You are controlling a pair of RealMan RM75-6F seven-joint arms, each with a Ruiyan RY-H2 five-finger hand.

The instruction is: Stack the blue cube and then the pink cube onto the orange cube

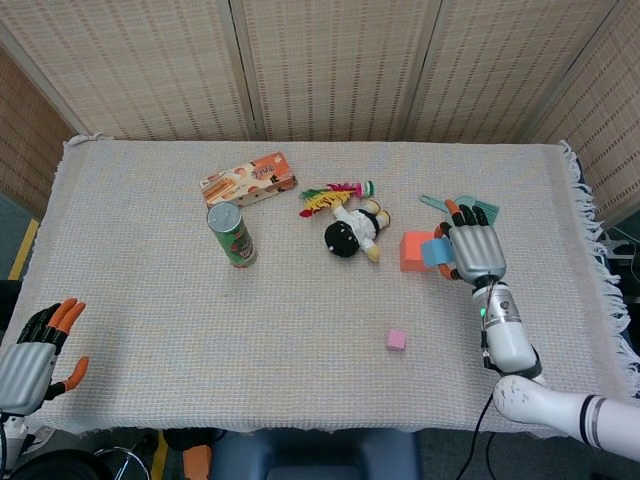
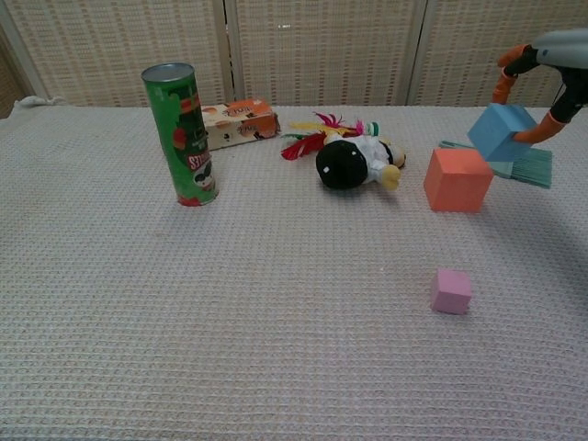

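Observation:
My right hand (image 1: 474, 249) (image 2: 551, 64) holds the blue cube (image 1: 435, 252) (image 2: 500, 131) in the air, tilted, just right of and above the orange cube (image 1: 414, 250) (image 2: 457, 179). The orange cube sits on the cloth, right of a plush doll. The small pink cube (image 1: 396, 341) (image 2: 451, 291) lies alone nearer the front edge. My left hand (image 1: 38, 356) hangs off the table's front left corner, fingers apart and holding nothing; only the head view shows it.
A plush doll (image 1: 352, 230) (image 2: 354, 161) with a feathered toy lies left of the orange cube. A green can (image 1: 232, 236) (image 2: 180, 134) stands upright at the left, with a snack box (image 1: 248, 179) (image 2: 238, 122) behind it. A teal brush (image 1: 480, 211) (image 2: 524, 163) lies behind my right hand.

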